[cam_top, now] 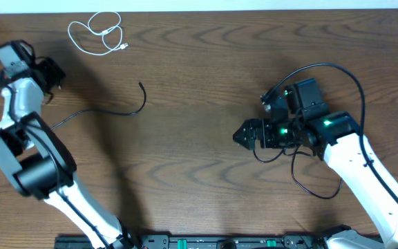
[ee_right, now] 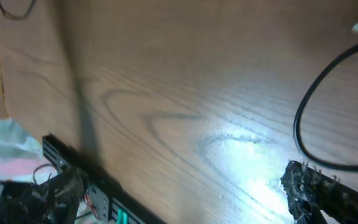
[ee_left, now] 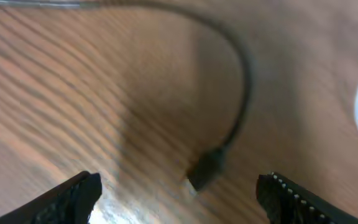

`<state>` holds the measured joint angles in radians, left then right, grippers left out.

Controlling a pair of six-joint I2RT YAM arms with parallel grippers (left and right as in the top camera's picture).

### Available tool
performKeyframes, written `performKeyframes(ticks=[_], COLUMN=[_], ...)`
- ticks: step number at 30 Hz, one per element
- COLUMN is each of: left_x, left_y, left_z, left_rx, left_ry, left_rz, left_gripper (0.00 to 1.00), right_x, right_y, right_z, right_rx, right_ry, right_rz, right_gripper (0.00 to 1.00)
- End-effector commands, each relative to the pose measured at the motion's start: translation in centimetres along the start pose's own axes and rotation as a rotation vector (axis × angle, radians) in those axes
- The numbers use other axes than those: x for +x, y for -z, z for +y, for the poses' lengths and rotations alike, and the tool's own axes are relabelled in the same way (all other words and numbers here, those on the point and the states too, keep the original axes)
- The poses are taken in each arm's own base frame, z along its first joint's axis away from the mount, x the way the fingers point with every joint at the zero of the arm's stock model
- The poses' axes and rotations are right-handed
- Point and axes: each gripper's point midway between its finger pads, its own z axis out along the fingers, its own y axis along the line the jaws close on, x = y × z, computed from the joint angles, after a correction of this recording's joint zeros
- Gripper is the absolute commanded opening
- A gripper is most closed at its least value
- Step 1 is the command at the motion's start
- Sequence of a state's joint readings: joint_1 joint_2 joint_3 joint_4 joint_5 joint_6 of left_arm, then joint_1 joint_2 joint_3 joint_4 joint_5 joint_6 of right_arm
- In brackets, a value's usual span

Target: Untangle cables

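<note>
Cables lie apart: white cable [cam_top: 104, 32] coiled at the far left edge, one black cable [cam_top: 116, 113] running roughly left-right, and a second black cable [ee_right: 298, 118] looped by your right arm. Your left gripper [ee_left: 179, 186] is spread open, with the first black cable's plug [ee_left: 205, 169] straight ahead of the gap, not touching. Left arm is nearer, so I'd take that plug end. Right gripper [cam_top: 240, 134] is also spread, holding nothing.

A black cable [ee_left: 244, 74] curves down to its plug [ee_left: 205, 169], just ahead of the spread left pincer [ee_left: 179, 186]
</note>
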<state>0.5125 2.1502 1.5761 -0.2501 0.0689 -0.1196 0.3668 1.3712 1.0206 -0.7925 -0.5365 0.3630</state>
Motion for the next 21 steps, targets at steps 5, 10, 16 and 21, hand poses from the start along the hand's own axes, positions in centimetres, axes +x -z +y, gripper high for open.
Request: performKeyframes(ticks=[5,10,16,21], left_x=[0.7,0.1,1.2,0.2], left_y=[-4.5,-4.5,-4.6,-2.2], left_z=[0.6,0.4,-0.2,-0.4], left_rx=[-0.017,-0.012,0.031,0.03], left_ry=[-0.063,-0.065,-0.065,-0.058], left_rz=[-0.048,-0.076,-0.028,-0.026], left_gripper=[0.7,0.54,0.12,0.08], right_x=[1.1,1.0,0.9,1.0], right_y=[-0.5,-0.6,-0.6,-0.6], right_z=[1.4,1.4,1.2,1.2], right_rx=[0.005,0.024,0.032,0.035], right_ry=[0.068,0.069,0.064,0.061], right_rz=[0.027,0.018,0.011,0.018], right_gripper=[0.99,0.99,0.99,0.99])
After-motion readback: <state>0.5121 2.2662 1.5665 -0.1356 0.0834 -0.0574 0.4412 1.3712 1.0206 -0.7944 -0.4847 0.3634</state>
